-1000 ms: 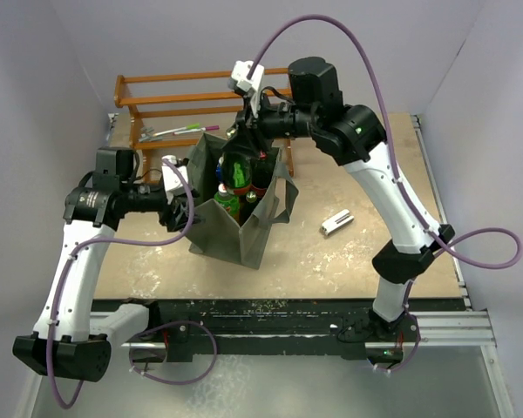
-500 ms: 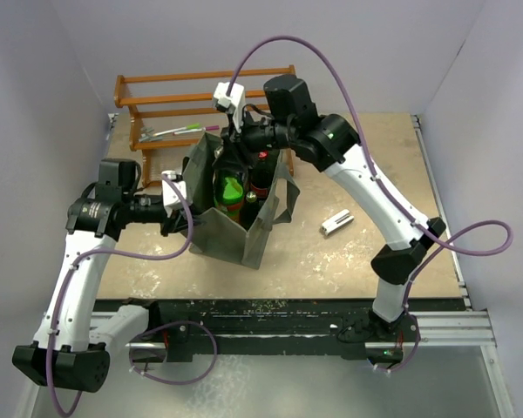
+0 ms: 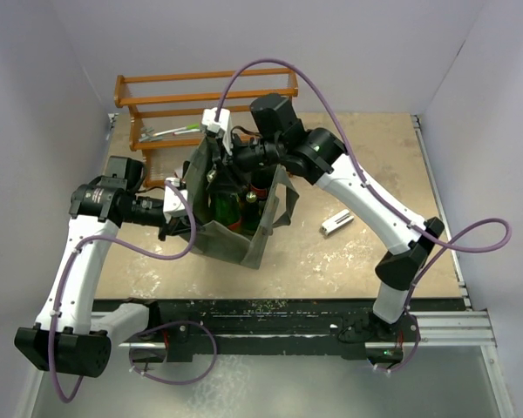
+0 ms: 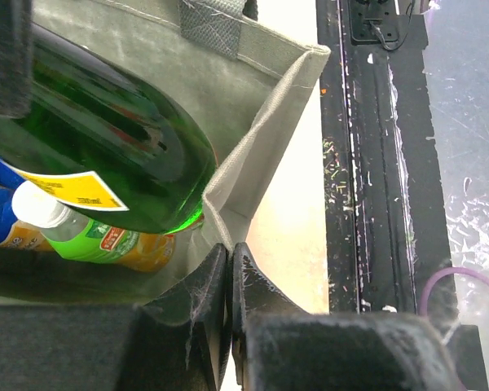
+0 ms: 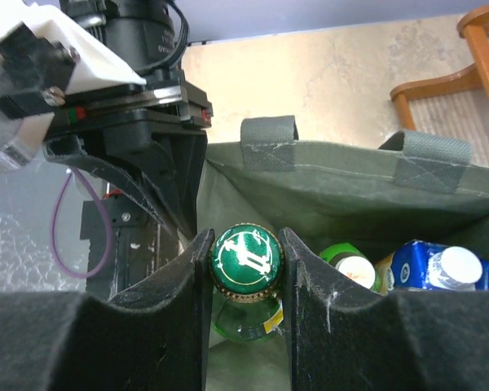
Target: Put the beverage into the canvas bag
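Note:
The beverage, a green glass bottle [image 5: 246, 314] with a green crown cap [image 5: 246, 259], hangs upright inside the grey-green canvas bag [image 3: 260, 242]. My right gripper [image 5: 245, 248] is shut on the cap, reaching down into the bag's mouth [image 3: 235, 161]. In the left wrist view the bottle's body [image 4: 106, 138] fills the bag's interior. My left gripper [image 4: 230, 254] is shut on the bag's left wall [image 4: 261, 147], pinching the fabric near a corner seam. From above, that gripper [image 3: 179, 218] sits against the bag's left side.
Other drinks stand in the bag: a white-capped bottle with a green and orange label [image 5: 354, 265] and a blue-labelled one [image 5: 433, 265]. A wooden rack [image 3: 200, 96] with pens stands behind the bag. A small white object [image 3: 336, 221] lies to its right.
My right arm has swung left and lowered the green bottle deeper into the bag. My left gripper has closed on the bag's left wall.

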{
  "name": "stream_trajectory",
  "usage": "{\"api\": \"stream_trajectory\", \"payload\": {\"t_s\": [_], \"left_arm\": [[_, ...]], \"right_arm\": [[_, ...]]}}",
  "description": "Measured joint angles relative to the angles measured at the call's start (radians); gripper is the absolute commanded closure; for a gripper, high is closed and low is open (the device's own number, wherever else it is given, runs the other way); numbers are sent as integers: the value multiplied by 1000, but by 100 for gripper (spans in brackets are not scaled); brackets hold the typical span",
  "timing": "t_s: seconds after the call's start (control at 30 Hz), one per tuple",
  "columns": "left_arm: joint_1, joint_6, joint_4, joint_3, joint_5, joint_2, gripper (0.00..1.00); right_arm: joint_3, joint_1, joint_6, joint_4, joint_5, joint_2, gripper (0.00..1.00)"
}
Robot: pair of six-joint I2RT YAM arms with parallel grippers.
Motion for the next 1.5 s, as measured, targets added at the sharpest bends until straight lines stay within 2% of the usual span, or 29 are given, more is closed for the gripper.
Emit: {"api": "stream_trajectory", "payload": {"t_s": [0.2,0.6,0.97,1.5], "left_arm": [[0,28,-14,0,0,-6,95],[0,32,-8,-2,-2,-21,95],[0,21,9,-10,-2,-29,95],[0,-126,41,-5,12,-27,98]], "right_arm": [[-114,3,-30,34,-5,-35,100],[-359,3,-97,158,8,-71,100],[-486,3,-120,272,24,-76,100],[-681,2,-101,461,23,-130,100]]}}
